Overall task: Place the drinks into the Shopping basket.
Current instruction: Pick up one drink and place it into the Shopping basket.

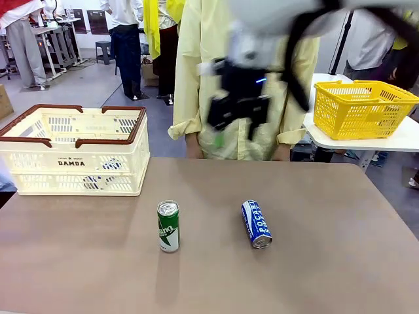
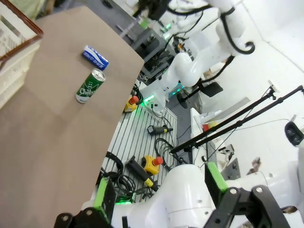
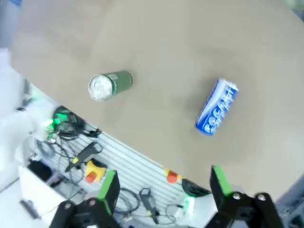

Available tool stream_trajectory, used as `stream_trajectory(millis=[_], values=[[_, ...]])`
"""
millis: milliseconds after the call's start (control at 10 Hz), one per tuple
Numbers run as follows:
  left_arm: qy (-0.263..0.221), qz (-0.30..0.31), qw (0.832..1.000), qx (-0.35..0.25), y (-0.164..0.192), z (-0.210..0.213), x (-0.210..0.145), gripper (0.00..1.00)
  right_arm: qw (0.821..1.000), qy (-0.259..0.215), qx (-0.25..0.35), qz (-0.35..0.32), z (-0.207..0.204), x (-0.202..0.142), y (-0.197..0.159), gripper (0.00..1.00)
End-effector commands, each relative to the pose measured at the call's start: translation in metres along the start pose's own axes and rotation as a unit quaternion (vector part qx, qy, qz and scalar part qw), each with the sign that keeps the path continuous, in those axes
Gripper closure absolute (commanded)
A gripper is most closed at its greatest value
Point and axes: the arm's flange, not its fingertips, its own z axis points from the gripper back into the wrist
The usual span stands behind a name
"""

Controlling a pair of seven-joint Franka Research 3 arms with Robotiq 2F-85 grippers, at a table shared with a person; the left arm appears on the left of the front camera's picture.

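Shopping basket (image 1: 71, 162) at 10 o'clock on the table (image 1: 327, 261), both grips empty.
Green can (image 1: 168, 226) upright mid-table, blue can (image 1: 256, 224) flat on its side at its 3 o'clock. Left gripper (image 2: 159, 190) fingers spread wide, right gripper (image 3: 164, 192) same, hanging up around 12 o'clock.

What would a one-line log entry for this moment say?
left gripper open | right gripper open | green can upright | blue can on its side

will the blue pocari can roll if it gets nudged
Likely yes: the blue Pocari can lies on its side on the flat table, so a sideways nudge would probably roll it. Its smooth wall may be slippery to grip. It looks evenly round, so probably stiff.
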Motion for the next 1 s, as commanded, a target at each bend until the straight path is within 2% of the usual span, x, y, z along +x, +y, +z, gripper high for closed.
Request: stream_trajectory(millis=[0,100,200,300,400,500,600,700,800,900], values=[[-0.009,0.003,1.0,-0.001,-0.002,-0.002,0.002,0.0,0.985,-0.044,0.119,-0.119,0.024,-0.101,-0.185,0.0],[-0.009,0.003,1.0,-0.001,-0.002,-0.002,0.002,0.0,0.96,-0.071,0.205,-0.176,0.024,-0.15,-0.262,0.0],[-0.009,0.003,1.0,-0.001,-0.002,-0.002,0.002,0.0,0.923,-0.104,0.295,-0.223,0.016,-0.208,-0.333,0.0],[-0.009,0.003,1.0,-0.001,-0.002,-0.002,0.002,0.0,0.891,-0.131,0.344,-0.265,0.002,-0.253,-0.377,0.0],[-0.009,0.003,1.0,-0.001,-0.002,-0.002,0.002,0.0,0.849,-0.157,0.409,-0.296,-0.014,-0.291,-0.414,0.0],[-0.009,0.003,1.0,-0.001,-0.002,-0.002,0.002,0.0,0.807,-0.181,0.455,-0.329,-0.029,-0.32,-0.439,0.0],[-0.009,0.003,1.0,-0.001,-0.002,-0.002,0.002,0.0,0.772,-0.204,0.472,-0.373,-0.043,-0.34,-0.457,0.0],[-0.009,0.003,1.0,-0.001,-0.002,-0.002,0.002,0.0,0.76,-0.226,0.473,-0.385,-0.052,-0.343,-0.461,0.0],[-0.009,0.003,1.0,-0.001,-0.002,-0.002,0.002,0.0,0.822,-0.157,0.416,-0.356,-0.035,-0.342,-0.41,0.0],[-0.009,0.003,1.0,-0.001,-0.002,-0.002,0.002,0.0,0.822,-0.157,0.416,-0.356,-0.035,-0.342,-0.41,0.0]])
